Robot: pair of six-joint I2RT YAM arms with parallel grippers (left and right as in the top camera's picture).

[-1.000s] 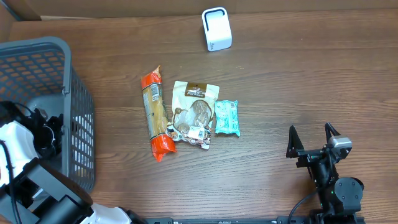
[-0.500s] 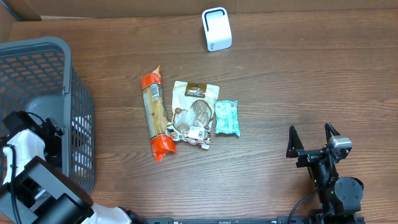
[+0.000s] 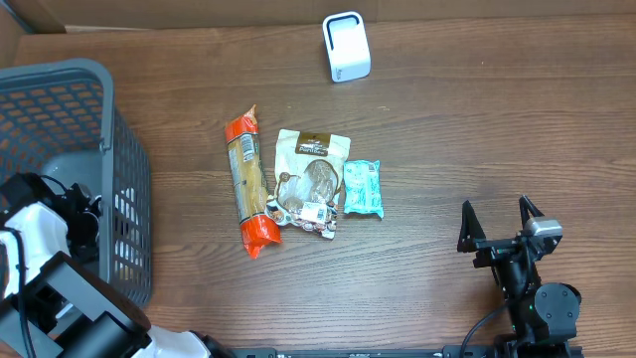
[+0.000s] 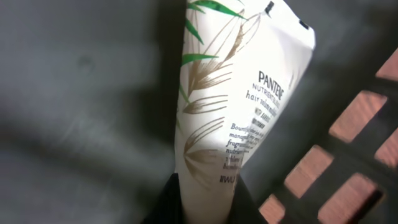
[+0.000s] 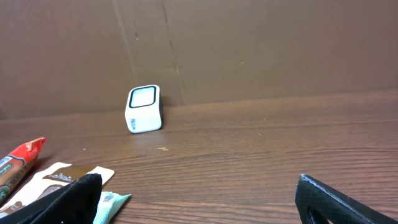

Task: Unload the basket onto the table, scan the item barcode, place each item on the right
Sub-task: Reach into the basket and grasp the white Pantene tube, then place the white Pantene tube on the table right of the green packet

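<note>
Your left gripper point(image 4: 208, 198) was pressed onto the lower end of the white Pantene tube point(image 4: 245, 87), which lay inside the grey basket point(image 3: 60, 75) at the table's left side. Your right gripper point(image 3: 495, 213) stood spread wide at the front right, well apart from the white scanner point(image 3: 346, 46).

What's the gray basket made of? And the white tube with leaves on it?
The basket looks like hard gray plastic: molded grid holes, matte walls. The tube seems to be soft, smooth plastic: even white surface, faint sheen, leaves printed straight on.
</note>
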